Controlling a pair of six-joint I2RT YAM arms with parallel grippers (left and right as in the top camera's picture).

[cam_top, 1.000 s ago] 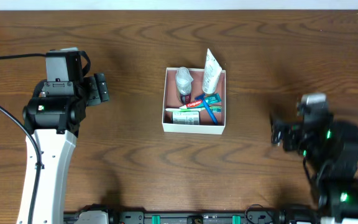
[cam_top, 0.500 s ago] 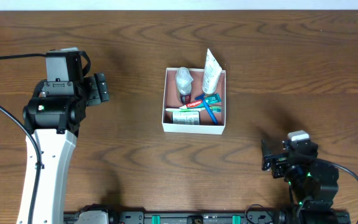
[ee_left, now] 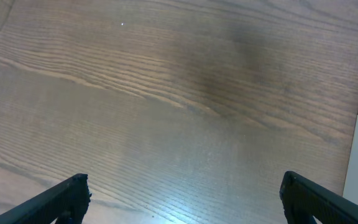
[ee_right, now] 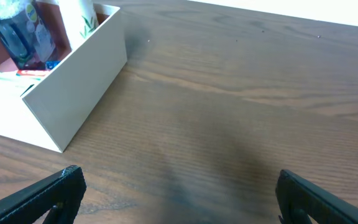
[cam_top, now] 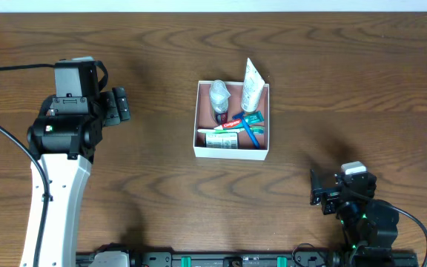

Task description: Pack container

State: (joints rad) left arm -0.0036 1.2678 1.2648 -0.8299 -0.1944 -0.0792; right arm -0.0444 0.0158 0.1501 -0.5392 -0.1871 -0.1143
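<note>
Container (cam_top: pixel 232 150) sits near the middle of the table (cam_top: pixel 154 193), between the two arms, square to the table edge and open side up. Contents: a white tube (cam_top: pixel 252 83) stands in the far right corner and leans out over the rim, probably because it is taller than the wall and needs the corner to prop it. A clear bottle (cam_top: pixel 219 95) lies beside it in the far left part. A toothpaste tube (cam_top: pixel 232 124), a toothbrush (cam_top: pixel 251 132) and a green-and-white packet (cam_top: pixel 221 139) lie flat along the near wall, partly overlapping, which is where low flat items fit under the rim. I see no loose toiletries on the bare table in any view. Left gripper (ee_left: pixel 184 190) is out to the left of the container, well apart from it; its wrist view shows both fingers spread wide with only wood grain between them, and just a sliver of white wall at the right edge. Right gripper (ee_right: pixel 179 186) is low at the near right corner of the table, also apart from the container; its fingers are likewise spread wide and hold nothing, with the container's near corner ahead and to the left. Judgement: with both grippers empty and clear of the box and everything visible already inside, packing looks complete or nearly so. The leaning tube is the one item that could tip out if the container is nudged.
</note>
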